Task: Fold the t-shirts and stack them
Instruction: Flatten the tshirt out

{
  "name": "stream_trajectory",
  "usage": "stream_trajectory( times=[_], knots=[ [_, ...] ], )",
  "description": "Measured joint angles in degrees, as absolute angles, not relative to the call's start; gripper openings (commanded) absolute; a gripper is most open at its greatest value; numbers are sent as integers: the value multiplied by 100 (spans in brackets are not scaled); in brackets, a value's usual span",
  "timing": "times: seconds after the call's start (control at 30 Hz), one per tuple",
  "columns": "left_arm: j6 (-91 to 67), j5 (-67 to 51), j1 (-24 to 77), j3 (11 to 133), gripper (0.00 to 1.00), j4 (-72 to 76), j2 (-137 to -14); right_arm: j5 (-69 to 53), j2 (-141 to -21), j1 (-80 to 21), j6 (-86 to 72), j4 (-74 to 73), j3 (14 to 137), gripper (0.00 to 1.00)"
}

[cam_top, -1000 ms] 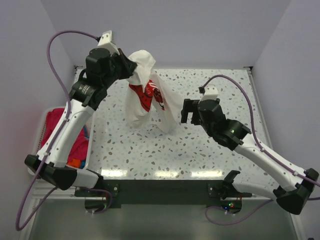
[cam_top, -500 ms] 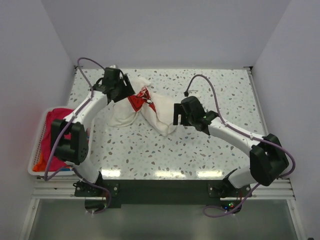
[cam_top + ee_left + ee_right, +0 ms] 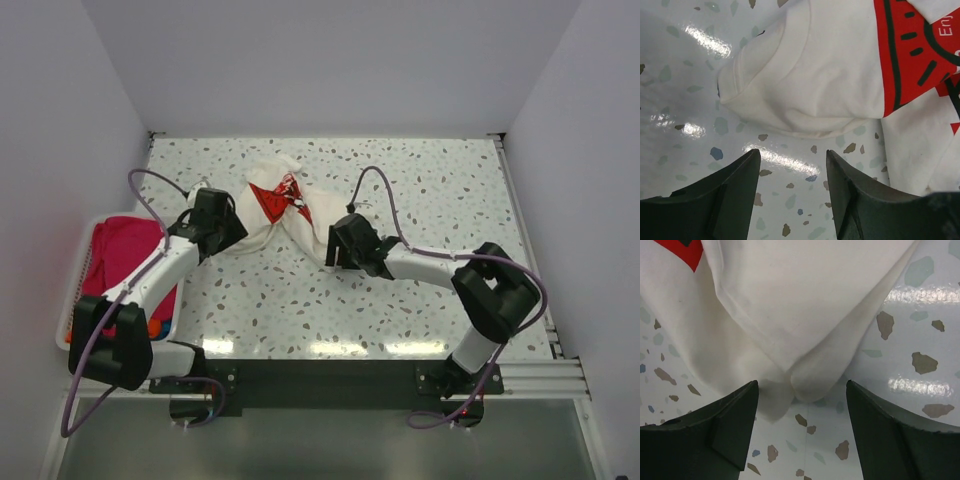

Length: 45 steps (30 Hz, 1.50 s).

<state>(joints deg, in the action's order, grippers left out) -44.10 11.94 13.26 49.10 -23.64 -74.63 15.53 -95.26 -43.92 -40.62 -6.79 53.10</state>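
A white t-shirt (image 3: 283, 206) with a red print lies crumpled on the speckled table, towards the back middle. My left gripper (image 3: 228, 238) sits low at its left edge. In the left wrist view this gripper (image 3: 793, 159) is open, with bare table between its fingers and the shirt's rounded fold (image 3: 805, 80) just ahead. My right gripper (image 3: 333, 250) is low at the shirt's right lower corner. In the right wrist view it (image 3: 802, 389) stands open, and a pointed fold of white cloth (image 3: 790, 310) reaches down to the level of its fingertips without being pinched.
A white basket (image 3: 74, 296) stands off the table's left edge with red and pink clothes (image 3: 118, 255) in it. The table's walls rise close at the back and on both sides. Cables loop over both arms.
The left gripper, which held the shirt up high, has opened and let it go. The shirt now lies heaped on the table. Both arms have come down low beside it.
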Motion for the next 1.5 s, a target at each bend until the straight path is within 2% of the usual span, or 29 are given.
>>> stream_trajectory(
  times=[0.07, 0.2, 0.3, 0.37, 0.4, 0.47, 0.5, 0.53, 0.63, 0.83, 1.07, 1.2, 1.3, 1.37, 1.5],
  knots=[
    [-4440, 1227, 1326, 4849, 66, -2355, -7603, 1584, -9664, -4383, -4158, -515, 5308, 71],
    [-4449, 1243, 1326, 4821, 67, -2257, -7878, 1664, -9900, -4381, -4318, -342, 5310, 58],
    [-4449, 1251, 1326, 4792, 66, -2108, -8141, 1752, -9929, -4381, -4392, -252, 5310, 37],
    [-4456, 1269, 1326, 4799, 62, -1990, -8423, 1811, -9929, -4381, -4403, -231, 5310, 18],
    [-4458, 1278, 1326, 4799, 58, -1942, -8582, 1850, -9929, -4375, -4438, -228, 5310, 12],
    [-4484, 1315, 1326, 4799, 44, -1900, -8866, 1883, -9918, -4338, -4453, -252, 5310, 0],
    [-4471, 1352, 1326, 4805, 36, -1890, -8986, 1894, -9898, -4303, -4453, -292, 5310, 0],
    [-4464, 1382, 1326, 4829, 19, -1892, -9100, 1898, -9854, -4261, -4451, -338, 5310, 0],
    [-4447, 1428, 1323, 5015, 0, -1903, -9306, 1892, -9489, -3997, -4379, -611, 5306, 0],
    [-4359, 1450, 1225, 5413, 0, -1999, -9216, 1973, -7977, -3269, -3970, -1332, 5317, 0],
    [-4130, 1459, 1061, 5603, 0, -2353, -8320, 2182, -6753, -2539, -3358, -2453, 5669, 3],
    [-4042, 1426, 969, 5645, 0, -2451, -7773, 2141, -6705, -2027, -3131, -2720, 5894, 5],
    [-3968, 1317, 956, 5669, 0, -2453, -7673, 1994, -6938, -1765, -3055, -2803, 6005, 13],
    [-3918, 1227, 954, 5664, 0, -2482, -7690, 1894, -7148, -1671, -3024, -2818, 6016, 14],
    [-3802, 1061, 950, 5662, 0, -2475, -7769, 1610, -7590, -1461, -3002, -2792, 6016, 6]
  ],
)
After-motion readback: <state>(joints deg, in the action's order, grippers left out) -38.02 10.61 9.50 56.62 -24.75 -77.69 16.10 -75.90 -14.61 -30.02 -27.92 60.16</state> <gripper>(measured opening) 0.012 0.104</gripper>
